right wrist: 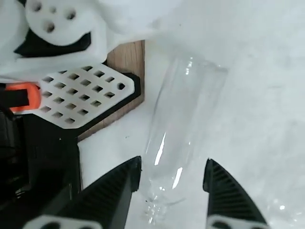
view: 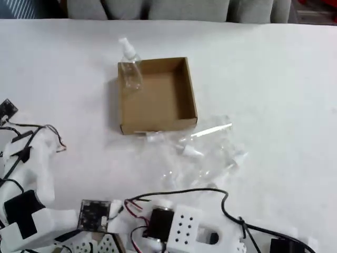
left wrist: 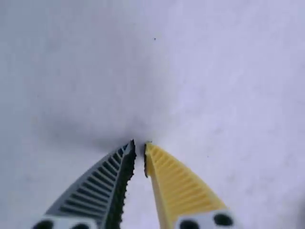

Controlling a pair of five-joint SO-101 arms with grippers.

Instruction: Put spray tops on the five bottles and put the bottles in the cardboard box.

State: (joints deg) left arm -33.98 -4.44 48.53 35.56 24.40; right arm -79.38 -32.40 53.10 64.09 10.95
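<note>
Right gripper [right wrist: 172, 167] is hovering spread astride a clear bottle [right wrist: 183, 109] lying, probably, near the wooden base plate; seemingly light, slick, thin plastic, so I'd be pinching mid-body gently; left gripper [left wrist: 140, 145] is hanging pressed together.

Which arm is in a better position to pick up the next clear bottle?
Right. The right gripper is open, with a clear bottle lying between its fingers. The left gripper is shut and faces only the table surface.

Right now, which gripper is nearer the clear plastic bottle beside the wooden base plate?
Right. The right gripper is open astride the clear plastic bottle; the left gripper, shut, sits over bare white table.
</note>
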